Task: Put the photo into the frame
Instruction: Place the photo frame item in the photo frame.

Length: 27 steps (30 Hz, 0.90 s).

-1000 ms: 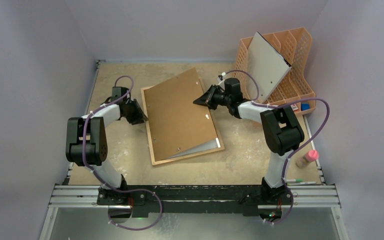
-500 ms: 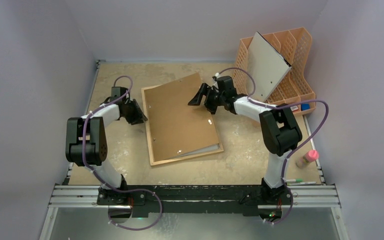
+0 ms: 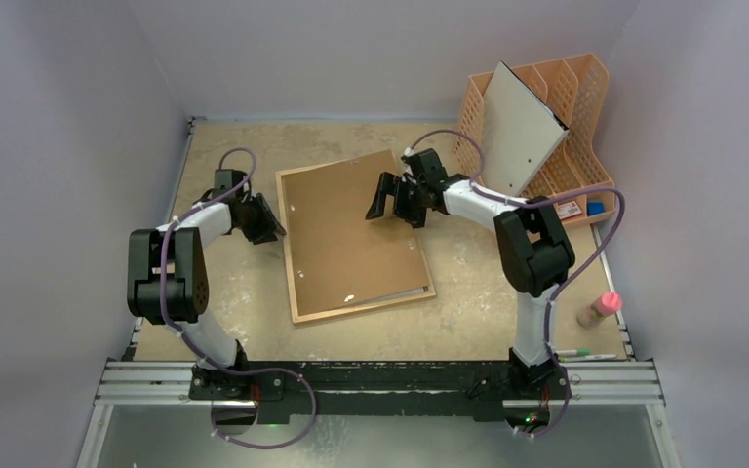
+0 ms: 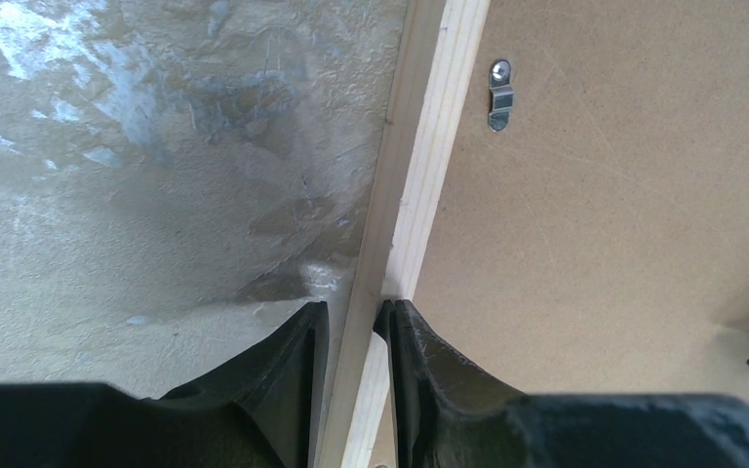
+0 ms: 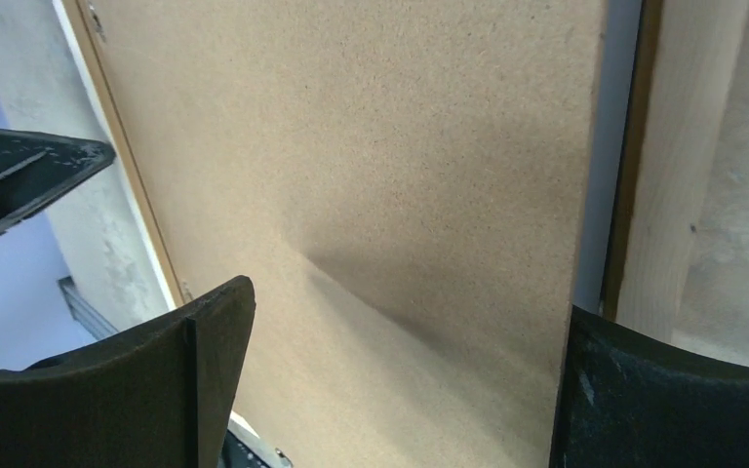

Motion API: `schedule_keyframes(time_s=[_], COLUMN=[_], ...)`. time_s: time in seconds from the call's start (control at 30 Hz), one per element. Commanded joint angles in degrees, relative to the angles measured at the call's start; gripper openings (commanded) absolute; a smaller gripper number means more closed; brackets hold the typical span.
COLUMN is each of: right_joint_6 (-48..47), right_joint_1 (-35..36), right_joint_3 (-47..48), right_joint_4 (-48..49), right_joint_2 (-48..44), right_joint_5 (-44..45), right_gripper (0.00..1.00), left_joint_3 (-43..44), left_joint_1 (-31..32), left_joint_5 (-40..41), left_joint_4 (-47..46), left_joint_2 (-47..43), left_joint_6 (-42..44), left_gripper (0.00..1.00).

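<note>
Top view: photo lies in frame under brown backing panel, only its white edge peeks out; left gripper pinches frame rail, right gripper is spread wide above panel; prob. clips remain to close.

Your top camera looks down from above and behind the arm bases, far enough back to take in the whole table, both arms and the frame lying between them. Your left wrist camera sits tight over the frame's left rail, looking down past the left gripper at bare tabletop on one side and the brown backing panel on the other. Your right wrist camera, just as close, faces across that panel from the opposite side; all three views share the panel and the frame's wood edge.
</note>
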State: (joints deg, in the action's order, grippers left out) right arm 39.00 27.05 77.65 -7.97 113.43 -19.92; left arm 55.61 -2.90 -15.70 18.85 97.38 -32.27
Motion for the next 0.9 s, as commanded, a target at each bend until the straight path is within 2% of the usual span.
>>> schedule_keyframes(time_s=[0.0,0.27,0.67,0.87], right_joint_6=[-5.63,-11.32,-16.1,-16.66], right_joint_1=[2.36,3.26,6.79,6.79], right_joint_3=[6.01,12.5,19.23,20.7], right_joint_4=[-5.61,-13.85,-25.76,-30.06], right_joint_2=[0.97,2.72,4.37,2.85], right_joint_5=[1.71,9.08,23.79,32.39], right_gripper=[0.98,0.99,0.99,0.99], left_joint_3=[1.28,1.12,2.22,2.14], left_joint_1=[-0.79,-0.97,-1.06,-1.06], left_joint_5=[0.19,-0.26,-0.4,-0.29], left_joint_4=[0.69,0.69,1.57,1.87], left_joint_2=[0.57,0.48,0.08,-0.17], left_joint_6=[1.2,1.12,1.32,1.57], left_gripper=[0.31,0.31,0.38,0.46])
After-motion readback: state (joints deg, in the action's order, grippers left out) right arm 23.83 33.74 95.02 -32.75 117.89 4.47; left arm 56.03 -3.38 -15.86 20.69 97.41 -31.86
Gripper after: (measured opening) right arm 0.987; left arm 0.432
